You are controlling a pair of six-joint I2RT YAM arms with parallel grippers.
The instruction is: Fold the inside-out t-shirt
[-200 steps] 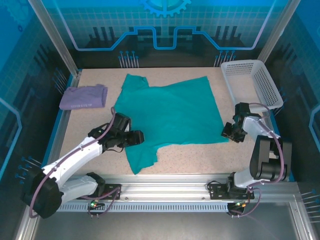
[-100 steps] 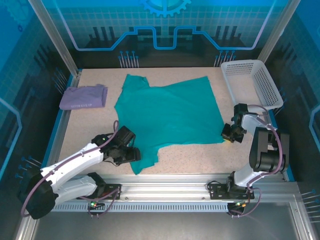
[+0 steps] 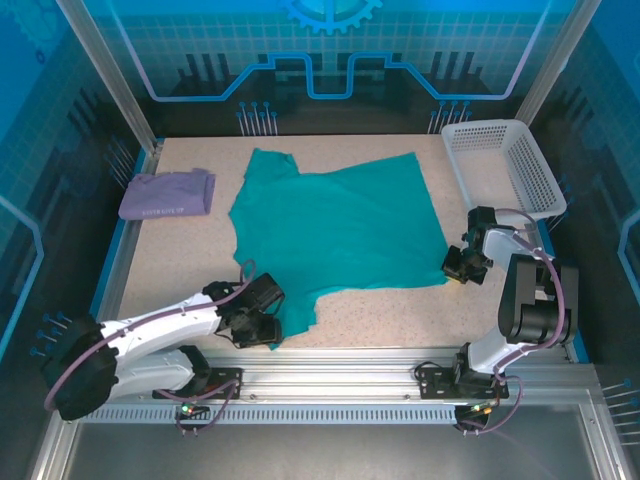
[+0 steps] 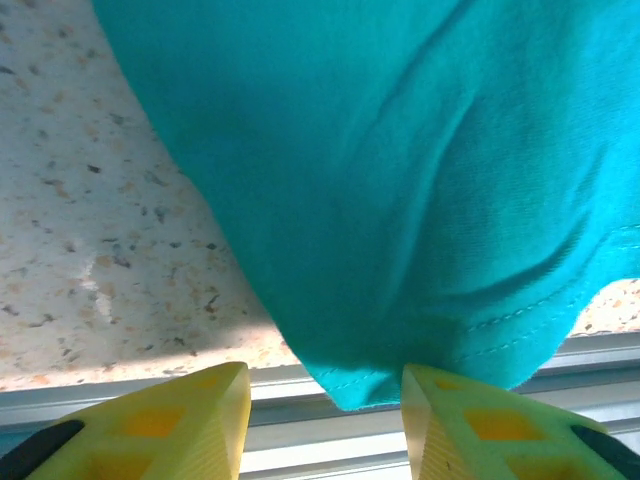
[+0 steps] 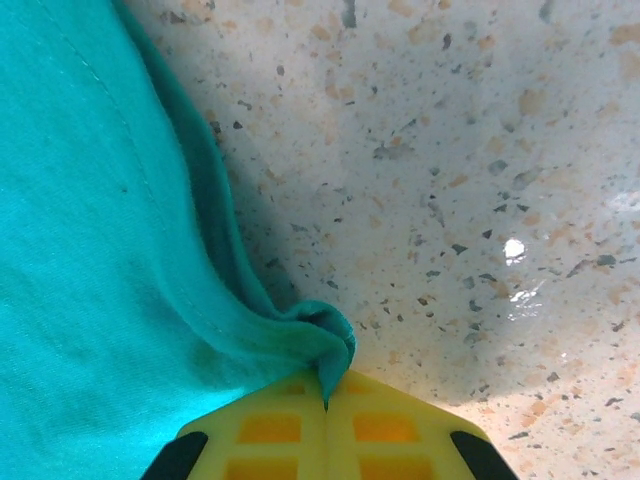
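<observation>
The inside-out t-shirt [image 3: 340,230] lies spread flat on the speckled table, teal-green, one flap reaching toward the near edge. My left gripper [image 3: 262,320] sits low at that flap's tip. In the left wrist view its yellow fingers [image 4: 190,420] stand apart, and the stitched hem corner [image 4: 360,385] hangs between them, close against the right finger. My right gripper [image 3: 456,267] is at the shirt's near right corner. In the right wrist view the gripper [image 5: 327,395] is shut on a small fold of the shirt [image 5: 300,345], pinched between the two pads.
A folded lavender garment [image 3: 167,193] lies at the far left. A white mesh basket [image 3: 505,165] stands at the back right. The aluminium rail [image 3: 330,365] runs along the near edge, just under the left fingers [image 4: 300,440].
The left gripper slid toward the near edge, down to the flap's tip, with its jaws narrowing. The right gripper closed on the shirt's corner.
</observation>
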